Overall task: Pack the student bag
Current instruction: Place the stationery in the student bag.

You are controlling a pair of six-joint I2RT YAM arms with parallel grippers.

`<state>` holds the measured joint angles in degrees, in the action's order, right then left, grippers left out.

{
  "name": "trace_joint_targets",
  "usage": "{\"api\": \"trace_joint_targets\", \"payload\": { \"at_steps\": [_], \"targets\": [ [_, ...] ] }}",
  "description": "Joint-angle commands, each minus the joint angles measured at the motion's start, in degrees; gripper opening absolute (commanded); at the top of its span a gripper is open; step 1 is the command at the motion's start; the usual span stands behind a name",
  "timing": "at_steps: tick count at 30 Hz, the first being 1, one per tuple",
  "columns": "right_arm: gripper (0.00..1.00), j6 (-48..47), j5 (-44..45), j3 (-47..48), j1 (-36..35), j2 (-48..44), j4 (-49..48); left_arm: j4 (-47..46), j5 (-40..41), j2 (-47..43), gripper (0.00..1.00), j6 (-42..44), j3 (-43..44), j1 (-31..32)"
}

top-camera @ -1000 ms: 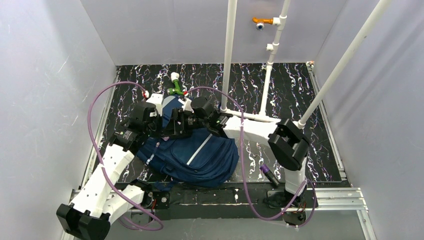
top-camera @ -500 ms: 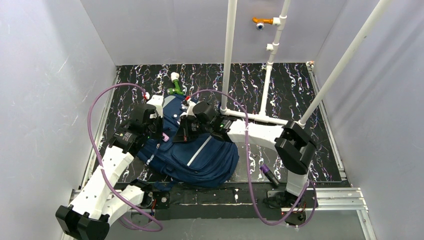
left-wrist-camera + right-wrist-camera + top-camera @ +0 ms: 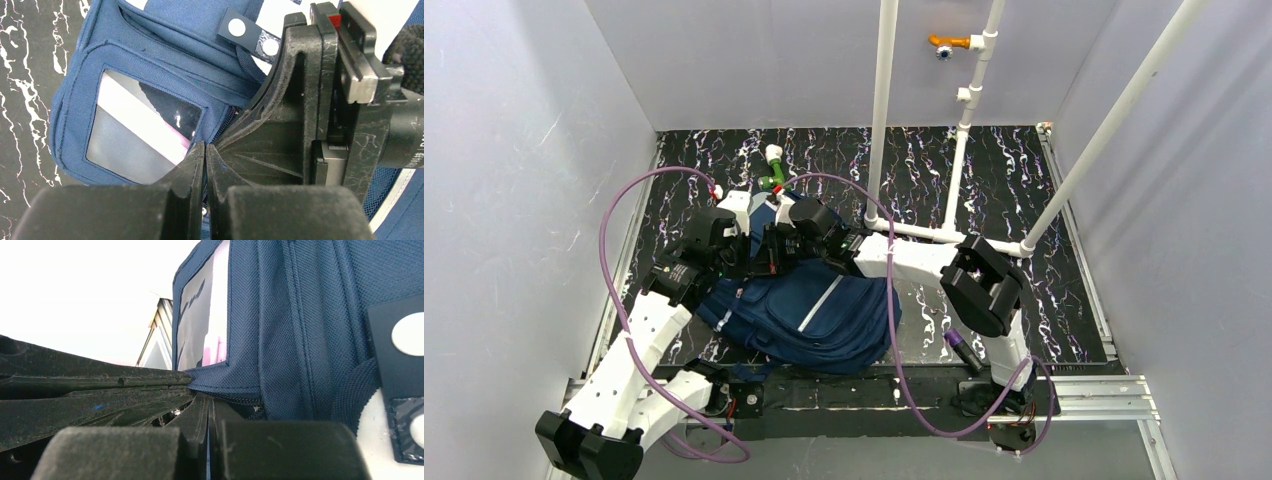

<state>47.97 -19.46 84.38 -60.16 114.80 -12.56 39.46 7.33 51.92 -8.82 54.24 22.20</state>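
Note:
The student bag (image 3: 824, 315), a navy backpack with a grey stripe, lies on the dark marbled table in front of the arms. Both grippers meet at its front pocket. My left gripper (image 3: 205, 150) is shut, with blue fabric pinched between its tips at the pocket's zipper edge, beside the clear window (image 3: 135, 127). My right gripper (image 3: 210, 402) is shut with its tips against the zipper line (image 3: 235, 399) under the same window (image 3: 202, 315); nothing shows between its fingers. In the top view the left gripper (image 3: 746, 256) and right gripper (image 3: 769, 256) stand tip to tip.
A green-and-white object (image 3: 773, 170) lies just behind the bag. A purple marker (image 3: 960, 349) rests near the right arm's base. White pipes (image 3: 881, 120) rise from the table's middle and right. Grey walls close in on three sides.
The right gripper has shut and moved left along the bag's top until it meets the left gripper. The right arm's elbow swung left too. The left arm barely moved.

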Motion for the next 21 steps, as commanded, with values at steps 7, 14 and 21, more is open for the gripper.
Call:
{"api": "trace_joint_targets", "payload": {
  "at_steps": [7, 14, 21],
  "targets": [
    [0.23, -9.2, 7.0, -6.0, 0.3, -11.8, 17.8, 3.3, -2.3, -1.1, 0.18, -1.6, 2.6, 0.3],
    [0.44, -22.8, 25.1, -5.4, 0.3, -31.8, 50.7, 4.6, -7.2, -0.5, 0.42, -2.6, 7.3, 0.3],
    [0.87, -10.1, 44.5, -12.0, 1.1, -40.1, 85.6, 4.3, -18.8, 0.3, 0.49, -3.2, 11.4, 0.3]
  ]
}}
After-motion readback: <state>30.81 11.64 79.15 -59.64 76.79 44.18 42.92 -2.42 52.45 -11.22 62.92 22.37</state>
